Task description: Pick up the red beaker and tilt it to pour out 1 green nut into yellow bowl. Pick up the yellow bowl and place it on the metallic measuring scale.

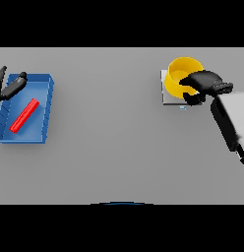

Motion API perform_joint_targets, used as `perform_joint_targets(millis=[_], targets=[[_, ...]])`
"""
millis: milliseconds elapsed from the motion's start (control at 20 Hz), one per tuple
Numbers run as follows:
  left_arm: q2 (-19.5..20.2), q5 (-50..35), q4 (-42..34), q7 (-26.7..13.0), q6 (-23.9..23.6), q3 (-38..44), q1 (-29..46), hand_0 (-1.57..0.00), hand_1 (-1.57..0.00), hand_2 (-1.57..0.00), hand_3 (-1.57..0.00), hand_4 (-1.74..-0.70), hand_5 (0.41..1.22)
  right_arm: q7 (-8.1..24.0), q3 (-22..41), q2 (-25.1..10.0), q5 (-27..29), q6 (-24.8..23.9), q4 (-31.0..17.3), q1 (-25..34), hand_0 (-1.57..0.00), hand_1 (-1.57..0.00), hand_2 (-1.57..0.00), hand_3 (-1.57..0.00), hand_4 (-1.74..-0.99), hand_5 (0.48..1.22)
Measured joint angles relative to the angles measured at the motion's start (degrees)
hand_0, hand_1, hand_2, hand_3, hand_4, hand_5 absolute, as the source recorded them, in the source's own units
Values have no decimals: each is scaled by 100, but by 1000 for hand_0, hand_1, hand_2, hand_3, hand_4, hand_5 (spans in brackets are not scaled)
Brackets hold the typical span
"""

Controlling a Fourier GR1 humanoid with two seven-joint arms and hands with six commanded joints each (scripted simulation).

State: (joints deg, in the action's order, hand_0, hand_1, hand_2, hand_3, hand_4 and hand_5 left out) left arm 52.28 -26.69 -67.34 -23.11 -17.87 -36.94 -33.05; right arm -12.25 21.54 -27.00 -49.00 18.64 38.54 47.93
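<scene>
The yellow bowl [179,75] sits on the metallic measuring scale [167,98] at the far right of the table. My right hand [202,82] grips the bowl's right rim, fingers curled over it and thumb below. A red beaker [24,115] lies on its side inside a blue tray [45,110] at the far left. My left hand [10,87] hangs over the tray's upper left corner with its fingers straight, holding nothing. No green nut shows; the bowl's inside is partly hidden by my hand.
The white right forearm [231,120] slants in from the right edge. The grey table [109,138] stretches between the tray and the scale.
</scene>
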Motion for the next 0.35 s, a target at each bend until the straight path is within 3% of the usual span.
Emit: perform_joint_targets(millis=[100,350], targets=[[13,-15,-66,-22,-22,-1,24,1,1,1,1,-722,700,-142,54,-53,-64,-51,-35,37,-120,-194,-311,-411,-1456,827],[38,-88,8,-3,61,76,-26,1,1,1,1,-720,693,174,48,-2,-14,200,80,-29,-39,-63,-103,-272,-1410,759]])
